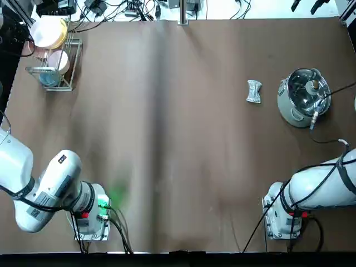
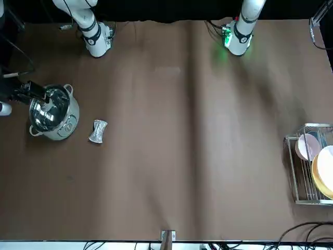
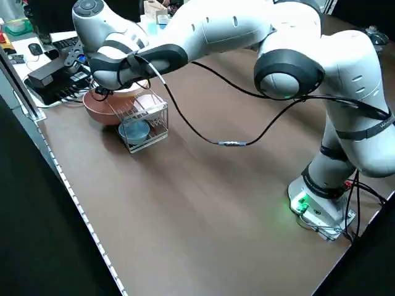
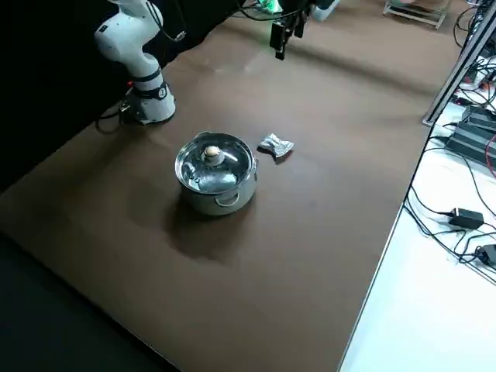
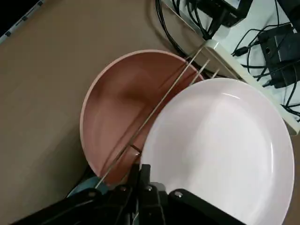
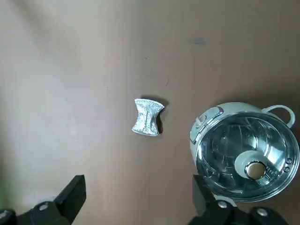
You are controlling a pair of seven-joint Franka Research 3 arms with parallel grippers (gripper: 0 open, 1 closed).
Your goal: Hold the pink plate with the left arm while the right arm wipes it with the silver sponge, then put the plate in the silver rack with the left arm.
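The small pale pink plate [image 1: 58,61] [image 2: 307,147] [image 3: 148,102] stands upright in the middle of the silver rack [image 1: 71,84] [image 2: 294,172] at the table's far left corner. My left arm [image 3: 203,31] reaches over that corner. In its wrist view, the left gripper [image 5: 140,171] has its fingertips closed on the rim of a broad pale plate [image 5: 220,154]. The silver sponge [image 1: 254,91] [image 6: 147,117] lies crumpled on the table at the right. The right gripper [image 6: 136,197] hangs open high above it, holding nothing.
The rack also holds a larger cream-yellow plate [image 1: 47,32] at its far end and a blue dish [image 1: 49,78] at its near end. A salmon bowl [image 5: 117,112] sits beside the rack. A lidded steel pot [image 1: 303,94] stands right of the sponge.
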